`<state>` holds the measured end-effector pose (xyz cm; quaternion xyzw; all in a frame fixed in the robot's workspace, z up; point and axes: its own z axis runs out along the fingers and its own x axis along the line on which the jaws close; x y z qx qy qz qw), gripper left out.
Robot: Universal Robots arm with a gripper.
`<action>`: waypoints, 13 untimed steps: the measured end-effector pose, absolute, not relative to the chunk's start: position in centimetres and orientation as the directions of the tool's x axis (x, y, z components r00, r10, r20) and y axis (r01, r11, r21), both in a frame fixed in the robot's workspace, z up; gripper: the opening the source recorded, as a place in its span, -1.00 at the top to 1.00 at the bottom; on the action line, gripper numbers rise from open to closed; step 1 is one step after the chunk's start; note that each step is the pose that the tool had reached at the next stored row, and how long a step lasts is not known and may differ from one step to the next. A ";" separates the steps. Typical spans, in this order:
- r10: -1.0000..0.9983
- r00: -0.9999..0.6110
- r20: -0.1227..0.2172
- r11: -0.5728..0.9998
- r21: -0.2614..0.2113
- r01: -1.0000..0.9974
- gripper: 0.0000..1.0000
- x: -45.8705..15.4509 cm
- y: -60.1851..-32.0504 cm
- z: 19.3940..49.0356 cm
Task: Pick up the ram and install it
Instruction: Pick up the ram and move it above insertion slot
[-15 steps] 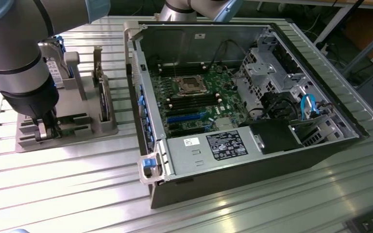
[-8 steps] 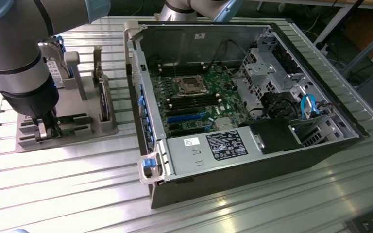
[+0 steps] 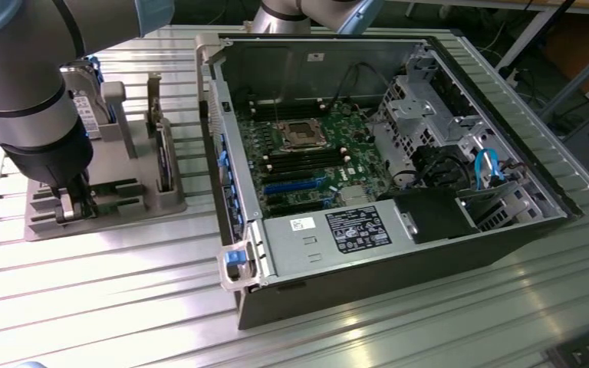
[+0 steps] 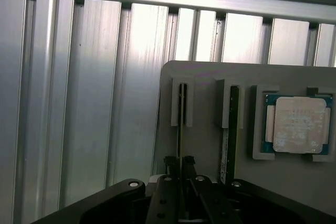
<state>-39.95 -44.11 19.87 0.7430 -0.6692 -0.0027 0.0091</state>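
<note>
Two thin, narrow green circuit-board sticks stand on edge: the first ram (image 4: 181, 114) and the second ram (image 4: 227, 142). There is one square silver CPU chip (image 4: 296, 124) with a green border. One flat grey plastic holder tray (image 4: 205, 140) carries these three parts. One open black computer case (image 3: 397, 253) contains one green motherboard (image 3: 305, 161). There is one ribbed aluminium table (image 3: 100, 299). One grey robot arm (image 3: 28, 100) carries one black tool (image 4: 180, 162).
</note>
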 end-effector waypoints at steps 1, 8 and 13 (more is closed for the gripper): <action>-0.995 0.104 0.008 -0.104 0.017 -0.994 0.70 -39.9 -44.1 19.9; -0.995 0.104 0.008 -0.104 0.017 -0.994 0.70 -39.9 -44.1 20.9; -0.995 0.104 0.008 -0.104 0.017 -0.994 0.70 -39.9 -44.1 22.5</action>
